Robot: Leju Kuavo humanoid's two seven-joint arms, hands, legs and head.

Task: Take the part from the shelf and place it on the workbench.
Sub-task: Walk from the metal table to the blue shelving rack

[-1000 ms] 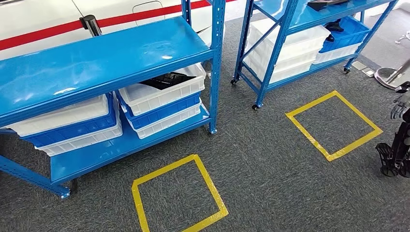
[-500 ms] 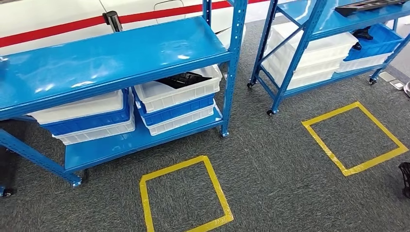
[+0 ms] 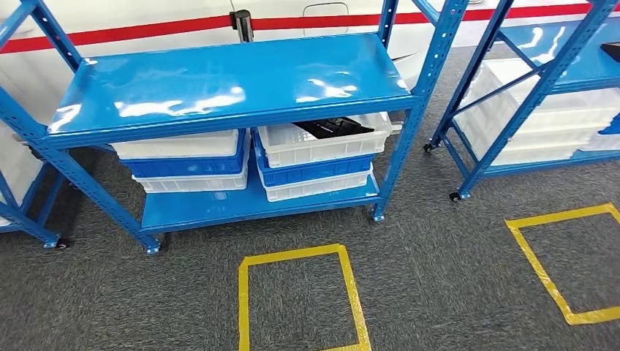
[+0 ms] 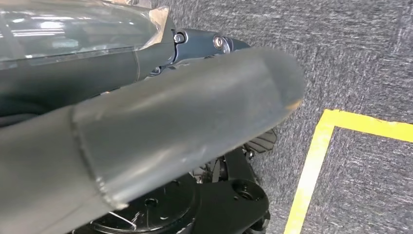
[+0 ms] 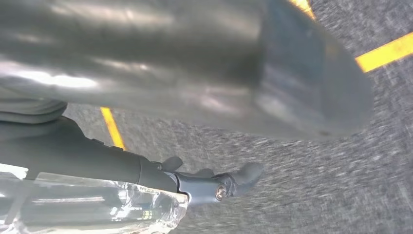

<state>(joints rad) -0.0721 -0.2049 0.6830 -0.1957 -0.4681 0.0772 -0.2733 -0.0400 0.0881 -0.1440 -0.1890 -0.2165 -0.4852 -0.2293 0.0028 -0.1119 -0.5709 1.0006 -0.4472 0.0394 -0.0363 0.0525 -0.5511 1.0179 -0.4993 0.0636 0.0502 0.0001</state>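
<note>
Lying lengthwise in the upper white plastic crate (image 3: 322, 142) at the blue steel shelf's (image 3: 227, 80) lower-right corner, the black moulded part (image 3: 333, 129) sits ahead, nearer the right arm. Whether the left hand (image 4: 204, 46) and right hand (image 5: 219, 185) are spread or closed cannot be told.

Grey carpet (image 3: 439, 278) covers the floor, with two yellow tape squares (image 3: 300, 300) marked on it. White and blue bins (image 3: 186, 164) sit stacked low down. A red stripe (image 3: 146, 31) runs along the white wall behind.

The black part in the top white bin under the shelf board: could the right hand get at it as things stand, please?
Probably not yet. The black part lies in the white bin close under the blue shelf board, leaving a narrow gap, and the right hand hangs low over the carpet.
</note>
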